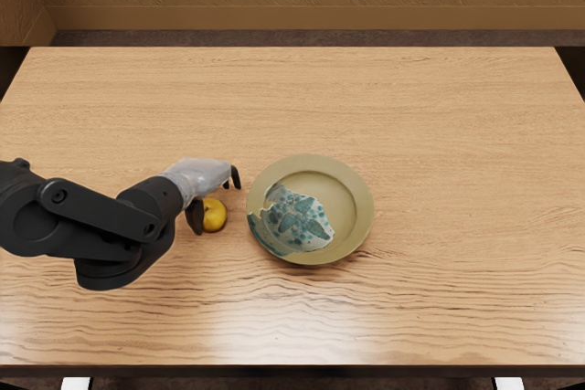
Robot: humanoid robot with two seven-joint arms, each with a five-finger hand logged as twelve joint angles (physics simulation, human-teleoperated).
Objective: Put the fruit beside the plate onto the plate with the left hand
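Note:
A small yellow fruit [215,215] lies on the table just left of the plate. The olive-green plate [352,194] has a teal patterned patch on its near left part. My left hand [212,191] comes in from the left on a black arm and hovers right over the fruit. Its dark thumb tip sits at the fruit's left side, and the other fingertips reach past it toward the plate's rim. The fingers are curled around the fruit but do not visibly clamp it. The fruit still rests on the wood.
The wooden table [292,98] spreads wide behind and to the right of the plate. Its front edge runs along the bottom of the picture. A brown wall stands behind the table.

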